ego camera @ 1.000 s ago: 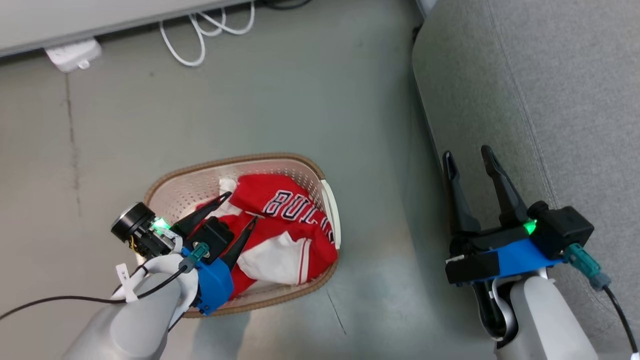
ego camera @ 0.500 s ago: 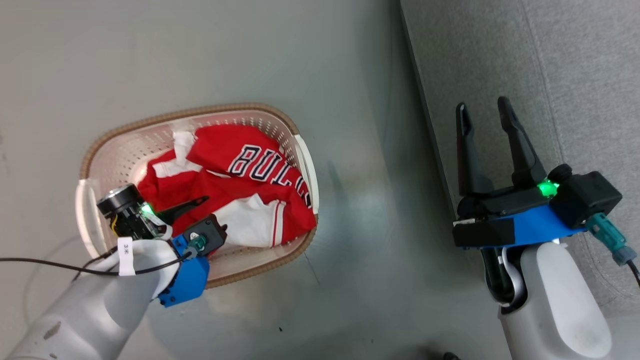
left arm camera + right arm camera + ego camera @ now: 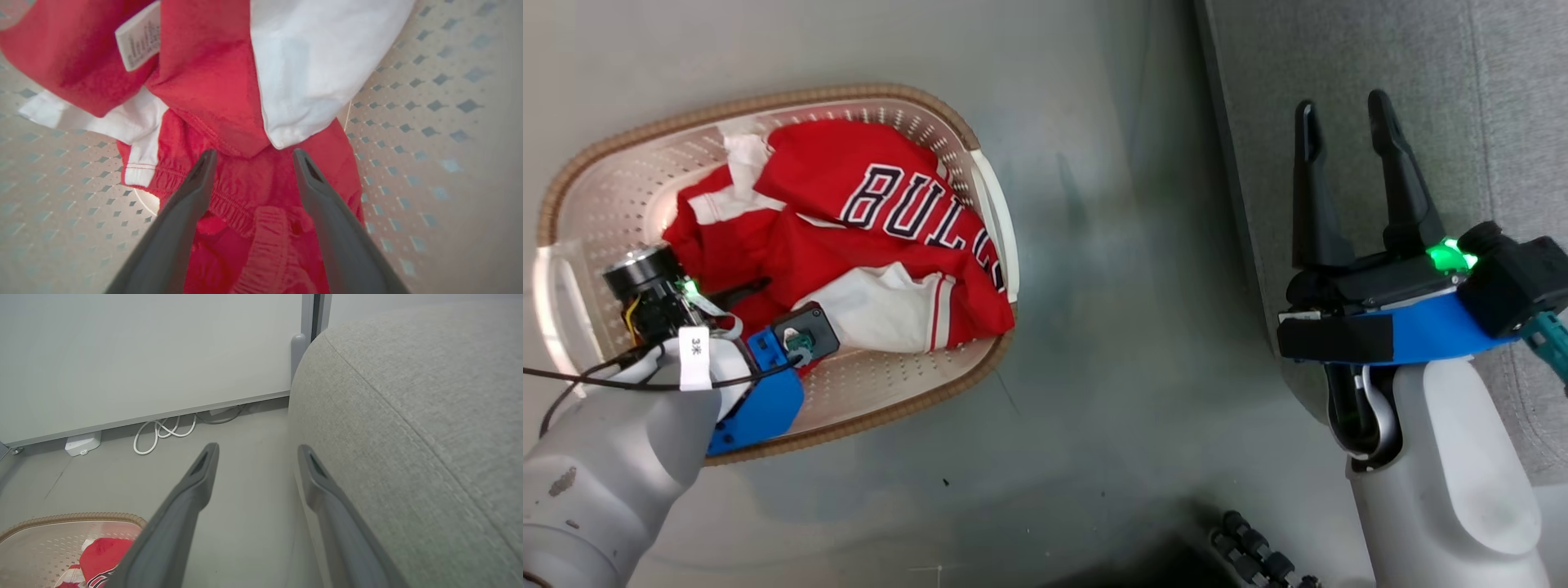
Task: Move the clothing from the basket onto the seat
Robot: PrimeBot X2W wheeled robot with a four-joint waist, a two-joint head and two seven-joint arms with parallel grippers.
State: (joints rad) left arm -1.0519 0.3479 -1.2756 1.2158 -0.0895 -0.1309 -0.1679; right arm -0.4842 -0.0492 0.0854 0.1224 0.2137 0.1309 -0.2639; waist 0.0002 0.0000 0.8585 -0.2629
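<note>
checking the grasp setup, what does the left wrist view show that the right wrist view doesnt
Left wrist view adds a close look at the clothing: a white care label, a gathered elastic waistband, and the open left gripper with its fingers either side of the red fabric. Right wrist view adds the grey seat, a coiled white cable by the wall, and the open right gripper, holding nothing. Both share the perforated basket with red clothing in it.
</note>
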